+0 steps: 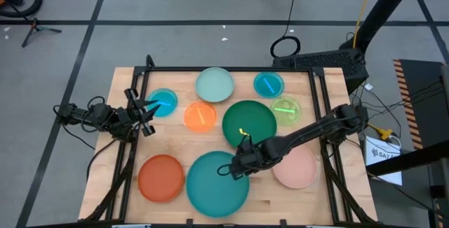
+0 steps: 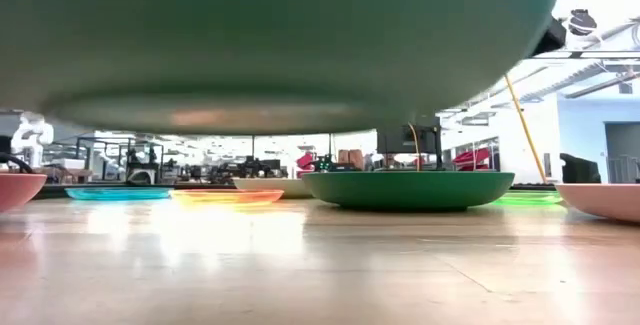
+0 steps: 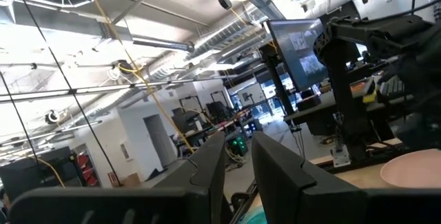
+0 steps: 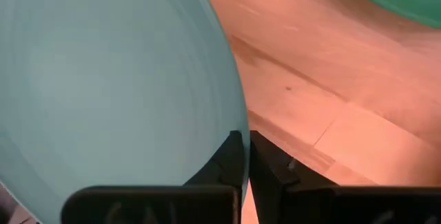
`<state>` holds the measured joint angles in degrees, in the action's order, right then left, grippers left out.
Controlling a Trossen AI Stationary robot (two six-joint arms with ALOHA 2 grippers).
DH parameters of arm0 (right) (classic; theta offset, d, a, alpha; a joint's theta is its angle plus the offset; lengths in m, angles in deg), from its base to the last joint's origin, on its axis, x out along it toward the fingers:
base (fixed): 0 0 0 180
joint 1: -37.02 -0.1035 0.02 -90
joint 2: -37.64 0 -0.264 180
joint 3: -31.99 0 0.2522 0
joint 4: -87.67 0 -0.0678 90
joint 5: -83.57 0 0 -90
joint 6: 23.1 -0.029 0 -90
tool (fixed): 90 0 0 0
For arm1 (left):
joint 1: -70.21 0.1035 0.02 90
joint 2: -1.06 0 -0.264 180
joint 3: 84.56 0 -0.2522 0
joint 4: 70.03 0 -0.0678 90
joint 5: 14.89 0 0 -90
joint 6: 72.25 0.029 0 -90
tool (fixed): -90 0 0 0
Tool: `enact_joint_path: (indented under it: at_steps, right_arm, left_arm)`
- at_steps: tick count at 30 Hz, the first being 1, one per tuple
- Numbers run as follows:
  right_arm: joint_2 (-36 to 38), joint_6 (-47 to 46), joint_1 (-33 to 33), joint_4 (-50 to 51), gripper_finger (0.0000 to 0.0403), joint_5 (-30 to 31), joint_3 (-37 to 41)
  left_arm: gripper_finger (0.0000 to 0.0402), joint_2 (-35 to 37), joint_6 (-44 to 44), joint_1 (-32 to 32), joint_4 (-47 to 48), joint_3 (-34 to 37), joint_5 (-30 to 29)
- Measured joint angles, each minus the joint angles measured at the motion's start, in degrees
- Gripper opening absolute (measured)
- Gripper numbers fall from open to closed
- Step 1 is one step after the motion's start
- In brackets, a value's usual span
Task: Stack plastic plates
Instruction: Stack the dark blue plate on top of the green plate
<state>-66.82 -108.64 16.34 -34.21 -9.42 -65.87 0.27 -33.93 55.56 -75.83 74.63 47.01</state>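
Note:
My right gripper [image 1: 236, 166] is shut on the large teal plate [image 1: 216, 184] at the near middle of the table; the plate's underside [image 2: 280, 45] fills the top of the low view. Just beyond it, the dark green plate [image 1: 249, 123] rests flat on its base. The red-orange [image 1: 161, 177], pink [image 1: 296, 168], pale mint [image 1: 214, 85], orange [image 1: 200, 116] and lime [image 1: 285, 109] plates and two blue plates [image 1: 163, 102] [image 1: 269, 84] lie on the wood. My left gripper [image 1: 147, 109] waits open at the left, above the table. My right gripper pinches the teal plate's rim [image 4: 238, 124] on the far right of the plate, one finger [image 4: 224, 162] over the inner face and one [image 4: 269, 165] outside. The fingers slant down from the table's right side. The low view shows the plate raised with table visible beneath it.
The table is a wooden top [image 1: 126, 151] inside a black frame [image 1: 231, 69]. Bare wood lies between the red-orange plate and the left arm, and at the near right corner. The room with benches and a monitor shows beyond the table.

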Motion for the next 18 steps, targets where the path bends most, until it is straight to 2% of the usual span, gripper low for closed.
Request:
enact_joint_path:
  at_steps: [9,15,18]
  right_arm:
    - [4.5,3.9,2.4,-0.8,0.0005,3.5,0.0]
    - [7.5,11.0,6.4,-0.4,0.0004,5.0,0.0]
    - [8.3,14.9,8.7,2.9,0.0004,4.8,0.0]
  left_arm:
    - [0.0081,0.0,-0.3,0.0,-0.2,0.0,0.0]
    - [0.0081,0.0,-0.4,0.0,-0.4,0.0,0.0]
    - [0.0081,0.0,-0.4,0.0,-0.4,0.0,0.0]
